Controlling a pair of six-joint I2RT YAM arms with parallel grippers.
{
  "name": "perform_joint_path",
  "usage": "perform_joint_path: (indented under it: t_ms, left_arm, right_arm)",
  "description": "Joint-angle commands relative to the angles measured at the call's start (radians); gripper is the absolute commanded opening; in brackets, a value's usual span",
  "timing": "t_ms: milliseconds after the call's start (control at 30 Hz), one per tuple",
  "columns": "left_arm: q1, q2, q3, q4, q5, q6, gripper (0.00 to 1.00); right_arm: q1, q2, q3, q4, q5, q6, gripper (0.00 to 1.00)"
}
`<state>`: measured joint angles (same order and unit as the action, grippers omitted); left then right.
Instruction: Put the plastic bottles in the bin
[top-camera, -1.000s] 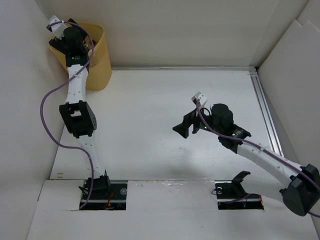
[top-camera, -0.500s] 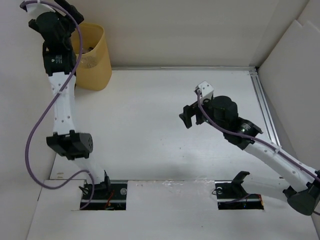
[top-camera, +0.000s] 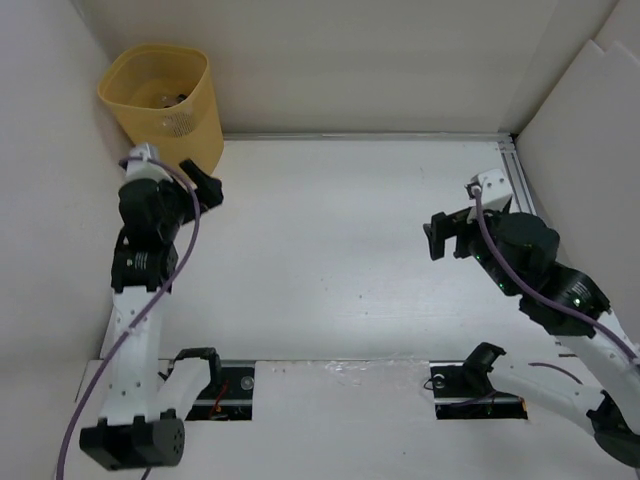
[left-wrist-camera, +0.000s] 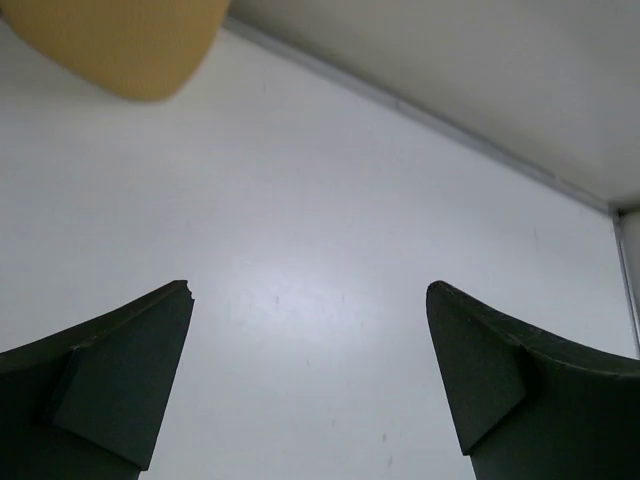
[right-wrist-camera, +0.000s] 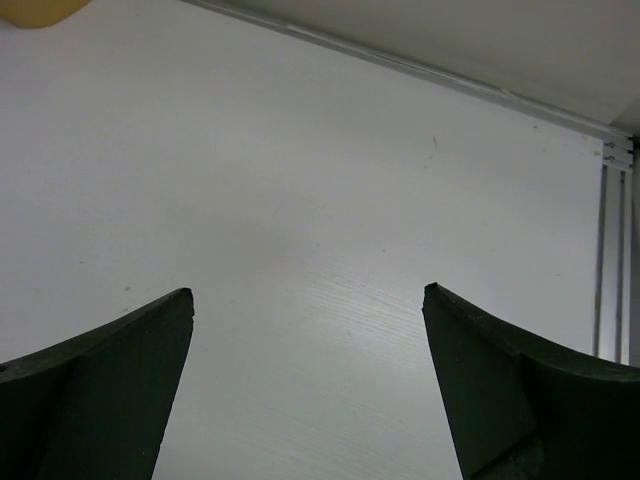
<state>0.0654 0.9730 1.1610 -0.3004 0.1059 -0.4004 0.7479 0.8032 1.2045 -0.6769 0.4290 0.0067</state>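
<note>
Left hand and right hand both gape empty; job looks done, so park them wide of the far-left-corner bin.

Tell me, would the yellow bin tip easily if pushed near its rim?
Probably: the bin is tall and narrows toward its base. Its thin slotted wall suggests light plastic, so it may slide too.

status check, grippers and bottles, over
Left gripper open, empty. Right gripper open, empty. No bottles seen on table; bin upright far left, contents unclear. Nothing in the way.
</note>
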Motion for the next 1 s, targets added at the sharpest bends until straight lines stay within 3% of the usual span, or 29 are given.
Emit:
perform_joint_path:
  t_ms: [0,167,333,967]
  left_arm:
    - [-0.047,-0.214,-0.151,-0.006,0.027,0.009,1.0]
    - [-0.056,-0.457,-0.274,-0.063,0.038,0.02,1.0]
    - [-0.065,-0.693,-0.345,-0.02,0.083,0.009,1.0]
    - [-0.065,-0.658,-0.372,0.009,0.1,-0.002,1.0]
  right_arm:
    - [0.005,-0.077,0.03,-0.084,0.062,0.01,1.0]
    - [0.005,-0.172,0.03,-0.156,0.08,0.01,1.0]
    - [0.005,-0.249,0.006,-0.181,0.08,0.035,1.0]
    - [0.005,-0.315,-0.028,-0.225,0.116,0.055,1.0]
